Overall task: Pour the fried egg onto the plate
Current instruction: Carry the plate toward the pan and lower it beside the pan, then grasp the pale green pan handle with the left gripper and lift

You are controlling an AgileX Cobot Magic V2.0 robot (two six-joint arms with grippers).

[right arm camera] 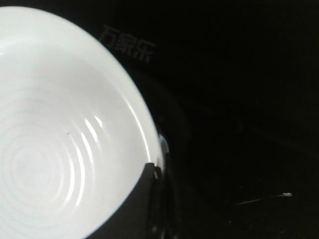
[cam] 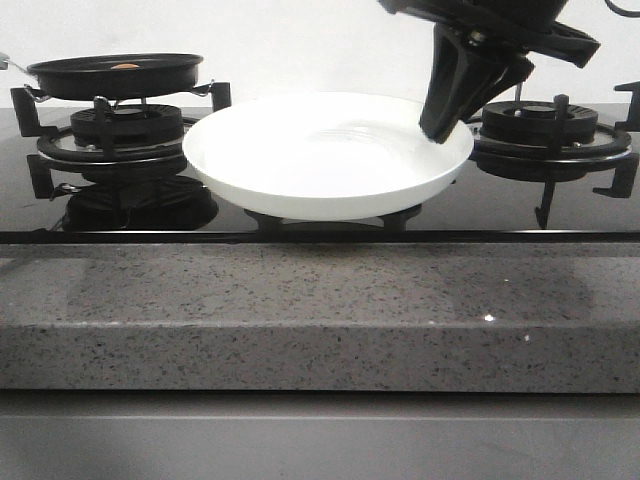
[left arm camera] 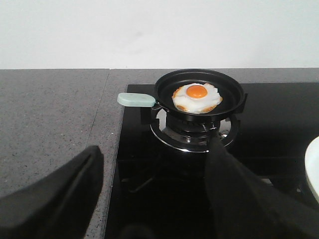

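While resting in black pan (left arm camera: 199,89), fried egg (left arm camera: 197,97), orange yolk, browned edges

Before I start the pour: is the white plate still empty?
Empty. The round glossy white plate shows only bare glaze in the front and right wrist views; the orange-yolked fried egg lies in the black frying pan.

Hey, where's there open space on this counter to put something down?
Free: the grey counter beside the pan handle, and the stone strip before the hob. Crowded: the pan with the egg fills one burner; the plate and right gripper fill the middle.
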